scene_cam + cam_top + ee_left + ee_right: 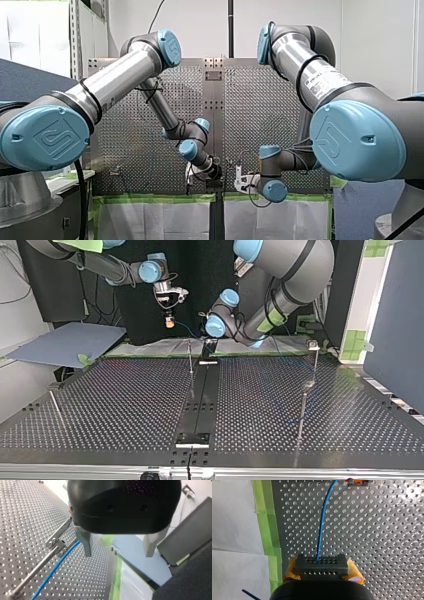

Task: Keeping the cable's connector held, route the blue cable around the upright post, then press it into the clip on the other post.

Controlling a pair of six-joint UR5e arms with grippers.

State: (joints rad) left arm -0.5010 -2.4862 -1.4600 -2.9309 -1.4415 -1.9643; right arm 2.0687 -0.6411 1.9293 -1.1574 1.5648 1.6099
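Perforated metal bench [125, 400]. My left gripper [118, 553]: metal fingers spread, empty. My right gripper [170, 322] clamps the black block connector [321, 563]. In the top view, thin blue cable [321, 530] leaves it toward 4 o'clock. Cable runs beside slim steel post [35, 571] and its bracket clip [58, 541]. Judgement: hold tension, press squarely.

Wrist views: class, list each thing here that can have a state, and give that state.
my left hand: open, nothing between its fingers.
my right hand: shut on the connector.
connector: held, cable plugged in.
blue cable: gently curved ahead of the connector.
clip: cable runs beside it; whether it is seated is unclear.
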